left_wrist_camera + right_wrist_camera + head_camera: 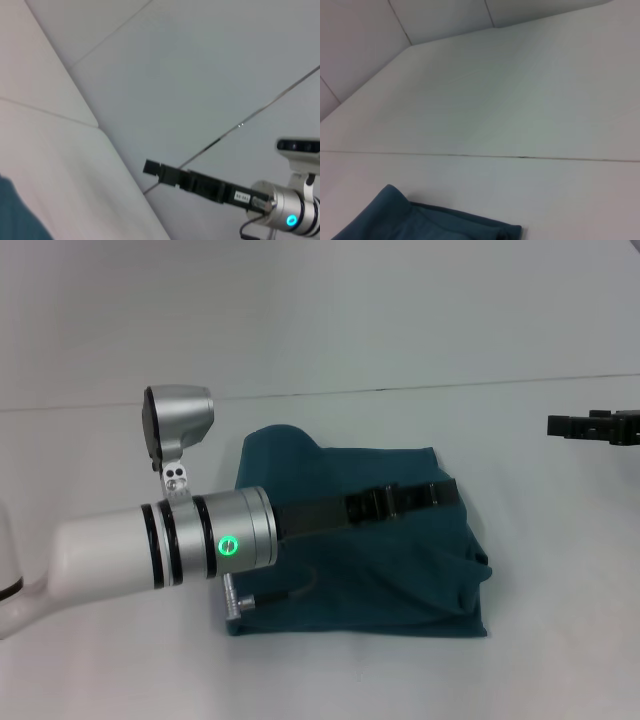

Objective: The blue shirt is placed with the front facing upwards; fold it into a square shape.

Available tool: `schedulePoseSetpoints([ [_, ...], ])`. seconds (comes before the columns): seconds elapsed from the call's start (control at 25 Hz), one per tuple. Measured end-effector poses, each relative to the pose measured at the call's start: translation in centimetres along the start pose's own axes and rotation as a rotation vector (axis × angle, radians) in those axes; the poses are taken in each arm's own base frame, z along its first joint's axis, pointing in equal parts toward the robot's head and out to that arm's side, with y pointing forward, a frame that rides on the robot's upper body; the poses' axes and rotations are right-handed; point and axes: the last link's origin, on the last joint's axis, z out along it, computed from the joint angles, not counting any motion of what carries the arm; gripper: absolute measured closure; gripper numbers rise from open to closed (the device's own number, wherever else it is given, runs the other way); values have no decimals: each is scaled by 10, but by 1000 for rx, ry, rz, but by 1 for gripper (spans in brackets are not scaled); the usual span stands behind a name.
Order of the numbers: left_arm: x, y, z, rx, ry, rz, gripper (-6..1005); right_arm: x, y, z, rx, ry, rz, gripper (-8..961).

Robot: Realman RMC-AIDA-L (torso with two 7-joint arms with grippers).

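Risk: left gripper (445, 492), fingers together low across folded blue shirt (400, 570), may drag fabric and undo the fold; right gripper (560, 425), finger state unreadable, hangs well clear.

The left arm (110, 545) was a glossy white tube ending in a brushed silver wrist cuff (235, 530) ringed by two black bands, with a green ring-shaped light (229, 545) glowing on its face. A silver camera housing (178, 420) sat on a screwed bracket above it, and a thin dark cable (285, 592) looped below. Its pincer (445, 492) was long, flat and black. The right pincer (560, 426) was black too, with a white label (241, 197) near its silver, blue-lit wrist (290, 212).
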Motion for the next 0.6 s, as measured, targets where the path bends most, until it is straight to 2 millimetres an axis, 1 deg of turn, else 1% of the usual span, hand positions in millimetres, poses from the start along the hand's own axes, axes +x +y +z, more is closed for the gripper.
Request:
schedulePoseSetpoints([
  [0.12, -5, -1, -4, -6, 0, -15, 865, 0, 1, 1, -3, 1, 0, 38],
  [0.24, -6, -3, -11, -8, 16, -17, 639, 1, 2, 3, -7, 6, -1, 38],
  [0.44, 0, -8, -32, 18, 72, 30, 441, 5, 6, 7, -24, 25, 10, 38],
  [0.6, -1, -13, -53, 65, 84, 117, 267, 11, 9, 9, -45, 55, 67, 38],
])
